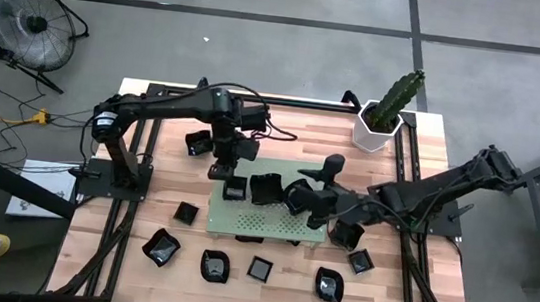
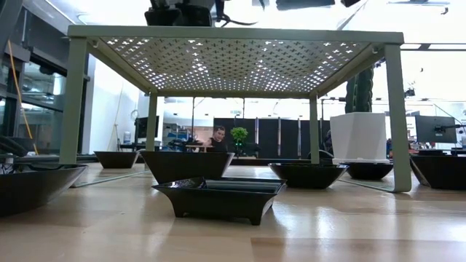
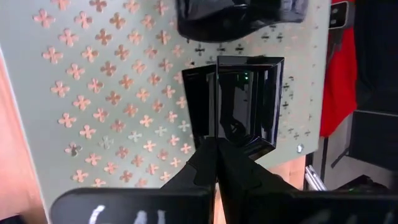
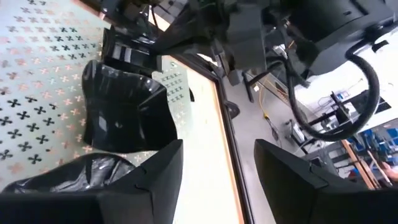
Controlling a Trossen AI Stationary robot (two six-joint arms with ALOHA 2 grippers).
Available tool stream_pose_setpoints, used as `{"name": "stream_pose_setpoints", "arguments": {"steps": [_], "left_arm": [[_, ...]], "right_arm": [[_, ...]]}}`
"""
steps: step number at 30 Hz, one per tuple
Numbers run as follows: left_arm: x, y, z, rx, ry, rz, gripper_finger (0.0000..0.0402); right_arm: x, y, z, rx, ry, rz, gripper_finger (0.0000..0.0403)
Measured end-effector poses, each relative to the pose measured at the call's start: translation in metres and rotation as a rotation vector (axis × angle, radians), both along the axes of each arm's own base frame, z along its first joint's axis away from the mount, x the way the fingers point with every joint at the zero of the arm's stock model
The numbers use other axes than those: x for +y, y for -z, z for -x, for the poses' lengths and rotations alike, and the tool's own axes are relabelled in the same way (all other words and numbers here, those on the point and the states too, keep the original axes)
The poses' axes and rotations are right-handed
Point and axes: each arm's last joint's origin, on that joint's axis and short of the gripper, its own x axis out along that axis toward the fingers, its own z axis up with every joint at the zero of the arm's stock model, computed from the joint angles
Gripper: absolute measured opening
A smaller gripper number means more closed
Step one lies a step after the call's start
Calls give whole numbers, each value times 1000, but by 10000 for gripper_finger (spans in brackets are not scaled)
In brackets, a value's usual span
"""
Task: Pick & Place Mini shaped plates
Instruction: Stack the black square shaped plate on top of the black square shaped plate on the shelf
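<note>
From above we start at the left, where the left gripper hangs over the far-left corner of the green perforated board. Its own wrist camera gives what the overhead view cannot: the two fingers are pressed together on the rim of a square black plate, which sits on the board directly ahead of the fingertips. Just beyond that plate, farther from the jaws, we see the edge of a petal-edged plate.

Moving right, the same petal-edged plate lies near the board's middle, between the two grippers. The right gripper is over the board's right part; in its wrist view the jaws stand wide apart with nothing between them, only bare board and table edge. One more black plate lies beside one of its fingers — touching or not, we cannot tell — and the petal-edged dish sits a little ahead of the jaws.

The rest of the mini shaped plates are scattered on the wooden table around the board, most along the near edge.

Only the low view shows that the board is a raised stand on legs, with several black dishes on the table under and around it. The white plant pot stands at the far right corner.
</note>
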Motion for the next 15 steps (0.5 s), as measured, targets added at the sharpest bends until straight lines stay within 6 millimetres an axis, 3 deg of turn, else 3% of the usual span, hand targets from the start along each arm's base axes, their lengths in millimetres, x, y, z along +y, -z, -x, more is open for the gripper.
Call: {"name": "stream_pose_setpoints", "arguments": {"steps": [15], "left_arm": [[0,-1,0,-1,-20,4,1]], "right_arm": [[0,0,0,4,-13,-9,193]]}}
